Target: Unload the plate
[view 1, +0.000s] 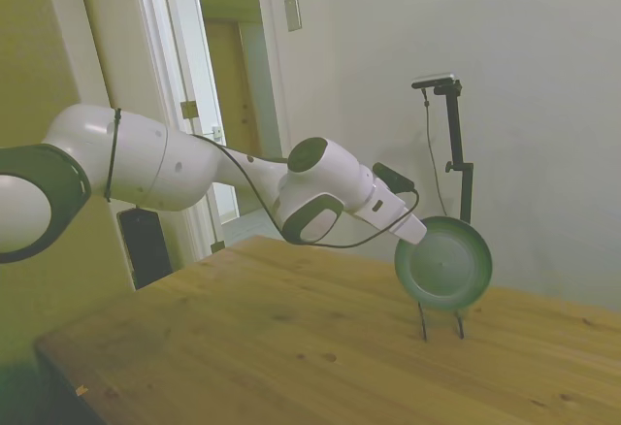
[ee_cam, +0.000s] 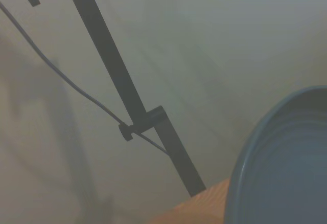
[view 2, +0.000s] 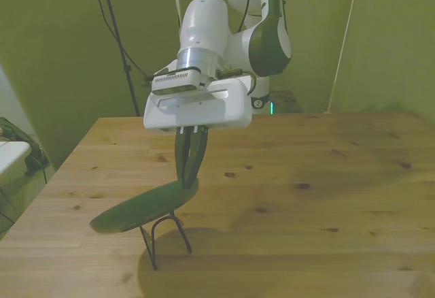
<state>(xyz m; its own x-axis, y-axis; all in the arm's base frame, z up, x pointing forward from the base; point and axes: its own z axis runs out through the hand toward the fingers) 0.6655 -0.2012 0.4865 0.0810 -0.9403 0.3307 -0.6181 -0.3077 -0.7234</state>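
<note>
The dark green plate [view 2: 139, 209] leans at a steep tilt on the thin black wire stand [view 2: 168, 233], near the table's front edge at the front view's left. My gripper [view 2: 191, 175] comes down from above, and its dark fingers are shut on the plate's upper rim. From the side, the plate [view 1: 446, 265] stands on edge over the stand's two legs [view 1: 425, 323], with the gripper [view 1: 414, 246] at its upper left rim. The wrist view holds a blurred part of the plate [ee_cam: 286, 168].
The wooden table [view 2: 306, 203] stretches wide to the front view's right of the stand. Its near corner [view 1: 58, 352] shows in the side view. A wall stands close behind the plate, and an open doorway [view 1: 228, 105] lies behind the arm.
</note>
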